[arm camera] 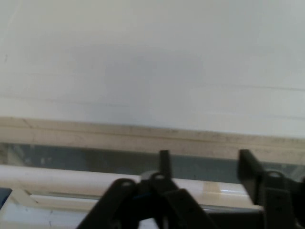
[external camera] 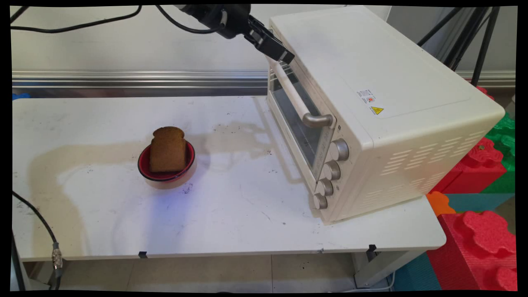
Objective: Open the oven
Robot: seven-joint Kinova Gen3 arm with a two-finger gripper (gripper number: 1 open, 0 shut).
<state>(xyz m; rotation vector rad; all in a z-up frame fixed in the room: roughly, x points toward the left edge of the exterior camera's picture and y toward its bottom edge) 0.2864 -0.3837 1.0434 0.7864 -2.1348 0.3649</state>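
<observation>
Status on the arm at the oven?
Black two-finger gripper open at the cream toaster oven's top front edge, above the door handle. Brown toast slice stands in red bowl, apart.

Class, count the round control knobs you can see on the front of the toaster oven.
4, in a column down the toaster oven's front panel beside the glass door: top knob, second knob, third knob, bottom knob. None appear hidden.

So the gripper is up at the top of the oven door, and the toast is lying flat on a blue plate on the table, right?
Partly. The main view shows the gripper at the top of the oven door, by its handle, but the toast stands upright in a red bowl, not flat on a blue plate.
</observation>
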